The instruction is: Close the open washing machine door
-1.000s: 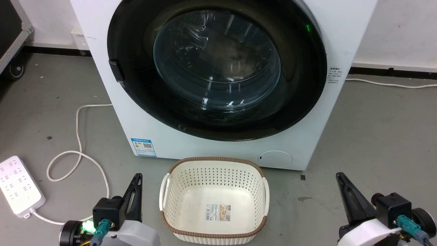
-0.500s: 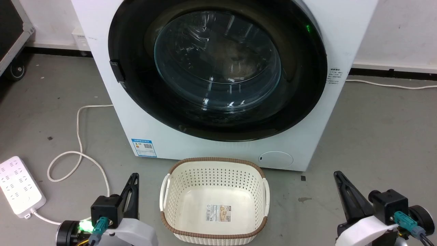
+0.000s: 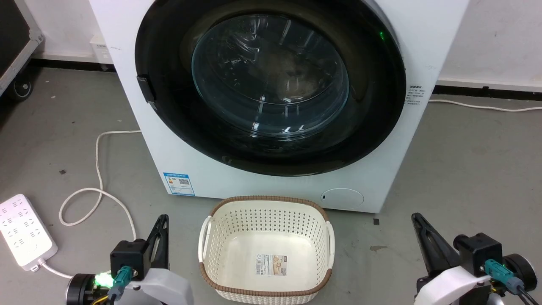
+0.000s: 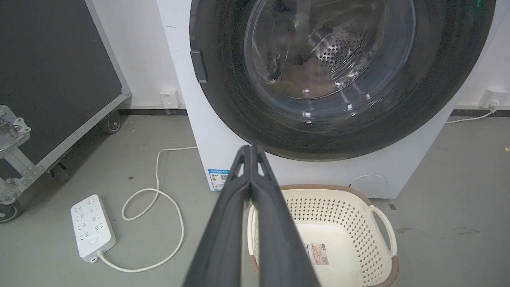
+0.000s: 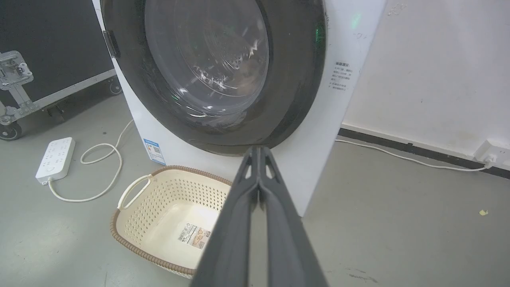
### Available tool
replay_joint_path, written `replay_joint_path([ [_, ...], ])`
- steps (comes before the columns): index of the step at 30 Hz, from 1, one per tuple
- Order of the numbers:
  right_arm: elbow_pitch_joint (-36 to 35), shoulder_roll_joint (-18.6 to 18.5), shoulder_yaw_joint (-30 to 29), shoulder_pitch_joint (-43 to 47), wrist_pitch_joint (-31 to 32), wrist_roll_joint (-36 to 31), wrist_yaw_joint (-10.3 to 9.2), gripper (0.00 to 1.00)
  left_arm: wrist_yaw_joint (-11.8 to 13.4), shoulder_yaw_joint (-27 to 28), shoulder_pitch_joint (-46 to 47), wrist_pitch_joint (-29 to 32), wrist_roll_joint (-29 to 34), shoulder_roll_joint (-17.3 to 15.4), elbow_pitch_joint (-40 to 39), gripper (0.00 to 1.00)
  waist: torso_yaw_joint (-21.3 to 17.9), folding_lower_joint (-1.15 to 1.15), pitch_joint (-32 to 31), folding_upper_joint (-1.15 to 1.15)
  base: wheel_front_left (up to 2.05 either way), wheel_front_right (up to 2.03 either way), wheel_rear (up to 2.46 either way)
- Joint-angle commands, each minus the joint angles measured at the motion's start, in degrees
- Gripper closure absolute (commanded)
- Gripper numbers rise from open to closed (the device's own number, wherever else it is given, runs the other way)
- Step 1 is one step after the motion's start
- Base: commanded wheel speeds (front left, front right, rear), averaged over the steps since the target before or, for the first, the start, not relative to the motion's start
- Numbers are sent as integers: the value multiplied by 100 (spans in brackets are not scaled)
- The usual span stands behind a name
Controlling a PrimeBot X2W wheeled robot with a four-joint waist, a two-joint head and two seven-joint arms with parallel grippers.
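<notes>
The washing machine door [image 3: 271, 80] sits flush on the washing machine [image 3: 262, 186], but if the latch missed (I can't tell) it could swing out. In front of the machine, the left gripper [image 3: 161, 224] and right gripper [image 3: 419, 224] are pinched shut and empty. The basket [image 3: 266, 198] between them sits low on the floor.

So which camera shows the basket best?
The head view: the whole basket shows, unobstructed. The left wrist view crops it behind the left end effector; the right end effector covers a corner in its view.
</notes>
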State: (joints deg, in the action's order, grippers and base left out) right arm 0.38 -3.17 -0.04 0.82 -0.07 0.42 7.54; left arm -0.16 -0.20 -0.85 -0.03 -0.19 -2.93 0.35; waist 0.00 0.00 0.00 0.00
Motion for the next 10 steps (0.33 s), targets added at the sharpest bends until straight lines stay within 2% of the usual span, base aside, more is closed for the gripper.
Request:
replay_joint_path([
  [1, -38, 29, 4, -82, 7, -42, -5, 100, 16, 20, 85, 3, 19, 5, -35, 100, 0, 0, 0, 0, 0, 0, 0],
  [10, -38, 29, 4, -82, 7, -42, -5, 100, 16, 20, 85, 3, 19, 5, -35, 100, 0, 0, 0, 0, 0, 0, 0],
])
